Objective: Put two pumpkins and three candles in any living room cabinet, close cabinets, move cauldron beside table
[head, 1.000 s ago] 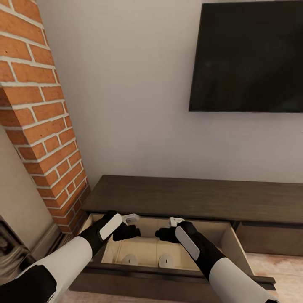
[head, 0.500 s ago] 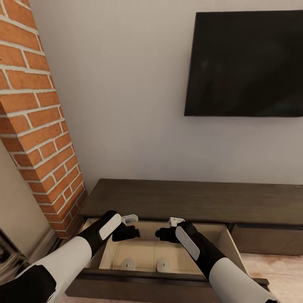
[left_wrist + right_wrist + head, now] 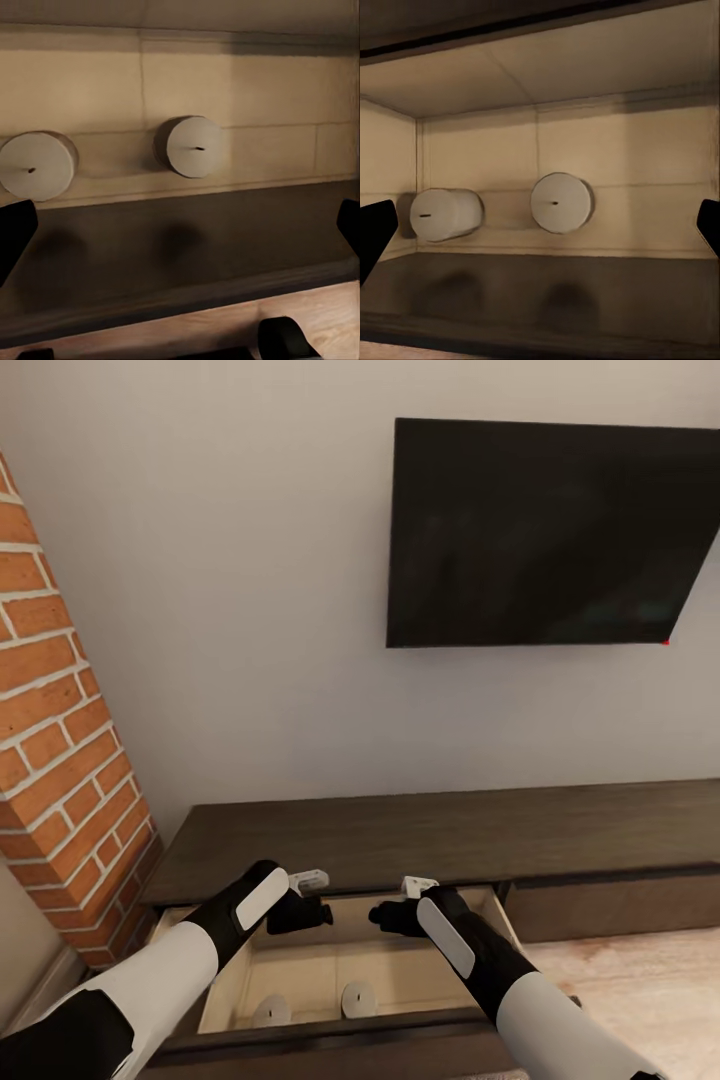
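My left fingers [image 3: 322, 911] and right fingers [image 3: 380, 916], both spread wide and empty, hovered over the cabinet [image 3: 420, 835]'s pulled-out drawer [image 3: 330, 1033], where two candles [image 3: 356, 998] stood near its front wall, apparently placed for storage.

The long, dark brown cabinet [image 3: 420, 835] sits low against the wall. One drawer [image 3: 340, 960] is pulled open and is pale beige inside. Two short white candles [image 3: 271, 1011] [image 3: 356, 998] stand side by side in it, near its front.
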